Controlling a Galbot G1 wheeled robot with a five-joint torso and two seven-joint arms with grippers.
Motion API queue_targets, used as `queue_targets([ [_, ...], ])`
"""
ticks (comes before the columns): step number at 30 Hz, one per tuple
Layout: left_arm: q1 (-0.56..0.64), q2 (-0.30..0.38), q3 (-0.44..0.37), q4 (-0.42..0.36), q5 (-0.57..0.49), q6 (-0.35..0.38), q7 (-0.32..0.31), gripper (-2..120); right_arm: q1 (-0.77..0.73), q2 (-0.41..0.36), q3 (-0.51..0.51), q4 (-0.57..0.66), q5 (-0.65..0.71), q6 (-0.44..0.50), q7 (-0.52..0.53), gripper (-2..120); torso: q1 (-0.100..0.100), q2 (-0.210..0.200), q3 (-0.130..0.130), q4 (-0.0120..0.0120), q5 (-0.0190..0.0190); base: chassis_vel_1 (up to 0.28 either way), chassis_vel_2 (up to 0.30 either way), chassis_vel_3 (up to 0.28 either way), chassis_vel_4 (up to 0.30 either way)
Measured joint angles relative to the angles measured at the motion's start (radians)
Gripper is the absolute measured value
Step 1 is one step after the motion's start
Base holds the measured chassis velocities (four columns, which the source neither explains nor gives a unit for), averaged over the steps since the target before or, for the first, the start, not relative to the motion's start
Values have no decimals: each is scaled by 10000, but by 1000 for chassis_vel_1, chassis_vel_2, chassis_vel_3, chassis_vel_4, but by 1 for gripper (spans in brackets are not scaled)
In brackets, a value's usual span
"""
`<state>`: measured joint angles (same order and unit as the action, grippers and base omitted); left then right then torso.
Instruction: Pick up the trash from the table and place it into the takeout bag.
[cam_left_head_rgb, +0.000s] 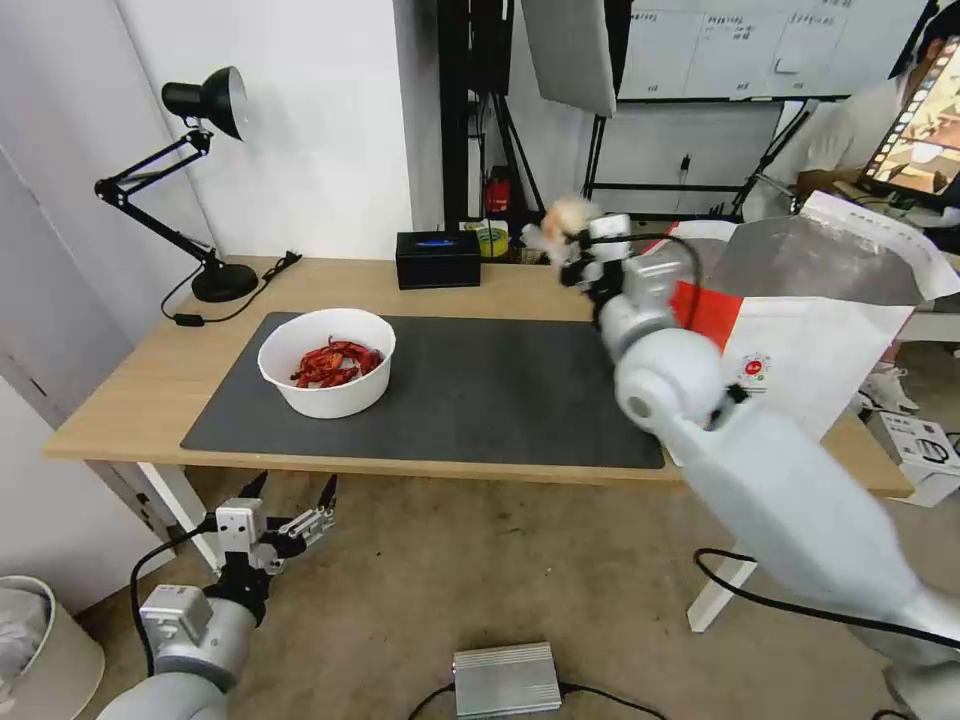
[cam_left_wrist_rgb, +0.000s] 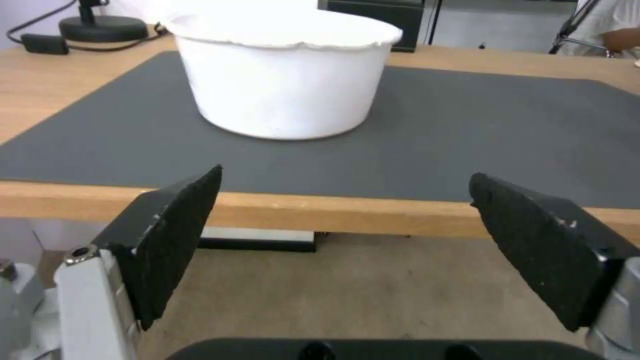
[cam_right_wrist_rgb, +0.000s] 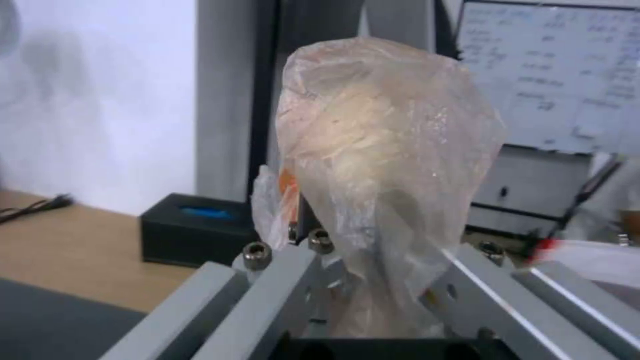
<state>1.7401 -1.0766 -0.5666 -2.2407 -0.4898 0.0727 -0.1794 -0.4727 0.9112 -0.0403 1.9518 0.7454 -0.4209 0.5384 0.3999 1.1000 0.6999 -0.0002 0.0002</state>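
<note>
I am watching the right end effector hanging above the back edge of the table, upper middle of the head view, its fingers pinching a beige lump wrapped in thin clear plastic. In the right wrist view the lump is standing up out of the closed fingers, its crumpled tail squeezed between them, with the black box with a blue top sitting on the wood behind, lower left of that frame.

The takeout bag is standing at the right end of the table, mouth open and foil lining showing, just to the right of the raised end effector. The lump is not yet over the opening.

The white bowl of red scraps is sitting on the left part of the dark grey mat, well apart from the bag.

The left end effector is hovering below the table's front edge, lower left of the head view, fingers spread wide and holding nothing. In the left wrist view I am seeing its two black pads apart, with the bowl on the mat beyond them.

A black desk lamp is standing at the table's far left corner.
</note>
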Motion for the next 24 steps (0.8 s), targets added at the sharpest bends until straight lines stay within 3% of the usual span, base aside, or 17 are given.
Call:
queue_targets([
  [11, -54, 44, 107, 4, 37, 20, -3, 100, -968, -1180, 1327, 302, 395, 490, 97, 3, 1, 0, 0, 0, -2, 0, 0, 0, 0],
  [24, 31, -36, 76, -72, 61, 22, -9, 100, -1905, -1375, 2219, 48, 197, 900, 188, 3, 1, -1, 1, 1, -1, 0, 0, 0, 0],
])
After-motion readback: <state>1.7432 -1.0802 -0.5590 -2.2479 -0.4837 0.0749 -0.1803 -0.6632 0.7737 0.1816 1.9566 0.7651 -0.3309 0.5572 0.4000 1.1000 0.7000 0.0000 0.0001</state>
